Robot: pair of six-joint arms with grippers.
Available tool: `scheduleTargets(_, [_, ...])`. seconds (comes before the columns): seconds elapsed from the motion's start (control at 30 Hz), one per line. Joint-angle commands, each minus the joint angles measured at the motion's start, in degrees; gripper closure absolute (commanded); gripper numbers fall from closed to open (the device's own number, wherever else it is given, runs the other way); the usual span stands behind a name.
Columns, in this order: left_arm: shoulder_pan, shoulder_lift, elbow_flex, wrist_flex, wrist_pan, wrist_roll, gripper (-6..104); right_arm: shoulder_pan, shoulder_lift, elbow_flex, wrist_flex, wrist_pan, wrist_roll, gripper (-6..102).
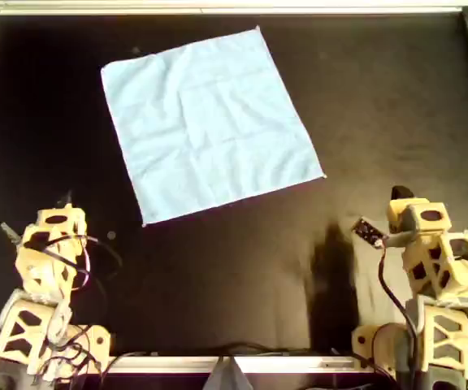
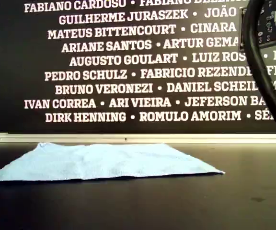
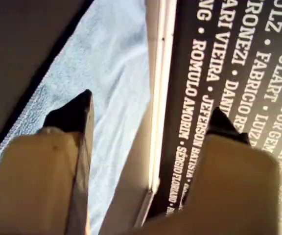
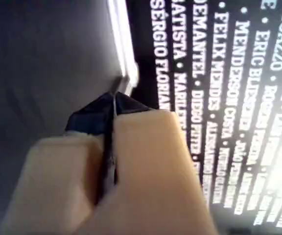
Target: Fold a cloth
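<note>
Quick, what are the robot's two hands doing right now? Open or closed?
Left end effector: open, holding nothing.
Right end effector: closed, holding nothing.
The cloth lies flat, untouched.

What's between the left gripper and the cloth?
Nothing: in the overhead view only bare black table separates the left gripper from the cloth.

Overhead view cut off both arm bases at the bottom edge, and neither gripper's jaws were readable there: too small, buried in yellow housings. Left wrist view showed the cloth (image 3: pixel 106 98) only partly, its near part hidden behind the left gripper (image 3: pixel 151 115) fingers and cropped at the top edge; the wall lettering (image 3: pixel 239 73) ran off frame. Exterior view cropped the names at the top and the exterior view's right, partly behind a blurred dark cable (image 2: pixel 267 91); right wrist view was soft throughout.
</note>
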Motion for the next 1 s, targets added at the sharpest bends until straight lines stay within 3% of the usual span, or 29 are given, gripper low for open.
scheduleTargets(0.0, [0.79,1.05,-0.62,0.0,0.26,-0.18,17,0.09,0.09,0.62,-2.46,0.18,0.18,96])
scheduleTargets(0.97, [0.53,1.05,-0.62,-0.09,0.35,-0.26,16,0.44,1.41,0.62,-2.55,-0.62,0.88,96])
